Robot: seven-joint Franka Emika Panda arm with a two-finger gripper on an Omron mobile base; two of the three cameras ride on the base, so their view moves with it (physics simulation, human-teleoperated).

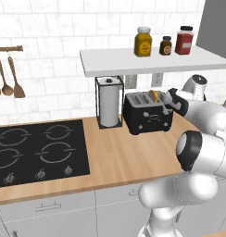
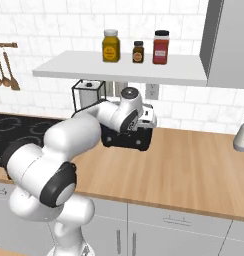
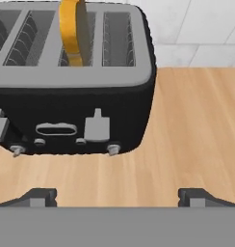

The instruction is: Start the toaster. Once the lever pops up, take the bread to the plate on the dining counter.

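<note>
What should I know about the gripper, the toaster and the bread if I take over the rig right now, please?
Gripper: open, empty, facing the front of the toaster, apart from it.
Toaster: on the wood counter, beside the paper-towel holder, under the wall shelf.
Bread: standing upright in a toaster slot, sticking up above the top.
Lever: on the toaster's front panel, untouched as far as I can tell.
Done: the hand is lined up in front of the toaster.
Left: press the lever, wait for the pop-up, carry the bread to the plate on the dining counter.
</note>
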